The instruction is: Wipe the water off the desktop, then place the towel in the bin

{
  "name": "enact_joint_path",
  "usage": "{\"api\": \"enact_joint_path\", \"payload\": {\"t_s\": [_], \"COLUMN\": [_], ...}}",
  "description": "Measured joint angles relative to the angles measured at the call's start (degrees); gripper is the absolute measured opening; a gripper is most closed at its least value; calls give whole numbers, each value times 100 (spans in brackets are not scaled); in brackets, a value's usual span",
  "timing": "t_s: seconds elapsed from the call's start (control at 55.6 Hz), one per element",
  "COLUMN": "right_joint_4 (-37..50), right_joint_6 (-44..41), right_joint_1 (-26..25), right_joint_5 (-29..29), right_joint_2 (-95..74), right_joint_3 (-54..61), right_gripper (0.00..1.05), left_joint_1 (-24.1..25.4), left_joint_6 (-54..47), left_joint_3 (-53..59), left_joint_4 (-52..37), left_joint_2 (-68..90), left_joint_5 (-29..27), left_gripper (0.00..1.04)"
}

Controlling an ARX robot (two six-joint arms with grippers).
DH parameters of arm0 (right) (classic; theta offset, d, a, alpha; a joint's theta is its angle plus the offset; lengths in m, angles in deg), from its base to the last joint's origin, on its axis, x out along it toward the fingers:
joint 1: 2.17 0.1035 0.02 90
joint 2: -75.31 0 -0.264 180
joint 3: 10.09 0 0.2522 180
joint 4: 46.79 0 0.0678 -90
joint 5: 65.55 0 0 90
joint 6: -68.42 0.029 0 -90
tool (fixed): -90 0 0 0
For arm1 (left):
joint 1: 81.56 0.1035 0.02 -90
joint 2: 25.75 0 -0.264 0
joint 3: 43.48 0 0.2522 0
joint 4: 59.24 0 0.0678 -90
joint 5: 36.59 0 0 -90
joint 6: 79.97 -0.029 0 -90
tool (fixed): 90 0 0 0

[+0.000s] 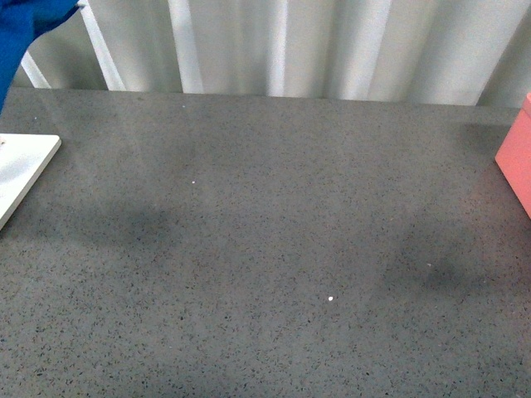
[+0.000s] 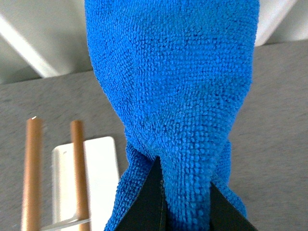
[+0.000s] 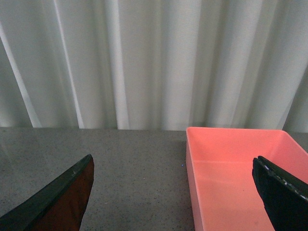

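The blue terry towel (image 2: 173, 86) hangs bunched from my left gripper (image 2: 185, 192), whose two black fingertips are shut on its fold, lifted above the dark grey speckled desktop (image 2: 274, 120). In the front view only a corner of the towel (image 1: 25, 25) shows at the far upper left, over the desktop (image 1: 274, 232); the left gripper itself is out of that view. My right gripper (image 3: 175, 192) is open and empty, its black fingers wide apart, above the desktop (image 3: 134, 168) beside the pink bin (image 3: 231, 173). The bin's edge (image 1: 518, 157) shows at the front view's far right.
A white flat board (image 1: 21, 166) lies at the desktop's left edge; in the left wrist view it (image 2: 98, 183) lies beside two brown rods (image 2: 32, 173). White pleated curtains (image 1: 290, 50) hang behind the desktop's far edge. Faint darker patches (image 1: 431, 265) mark the desktop.
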Motion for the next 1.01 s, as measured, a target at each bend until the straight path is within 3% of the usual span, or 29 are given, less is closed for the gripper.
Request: {"api": "enact_joint_path", "payload": {"t_s": [0.234, 0.558, 0.845, 0.917, 1.007], "right_joint_4": [0, 0, 0, -1156, -1333], "right_joint_6": [0, 0, 0, 474, 807], "right_joint_1": [0, 0, 0, 160, -214], "right_joint_5": [2, 0, 2, -807, -212], "right_joint_2": [0, 0, 0, -743, -1537], "right_joint_3": [0, 0, 0, -472, -787], "right_gripper": [98, 98, 98, 98, 98], "left_joint_1": [-916, -2378, -2820, -2826, -2826], "left_joint_6": [1392, 3206, 3462, 3462, 3462], "left_joint_3": [195, 684, 704, 706, 708], "left_joint_4": [-490, -1661, -2006, -2006, -2006], "left_joint_2": [-765, -1202, -1196, -1191, -1191], "left_joint_5": [1014, 1405, 1121, 1104, 1095], "left_gripper": [5, 5, 5, 5, 5]}}
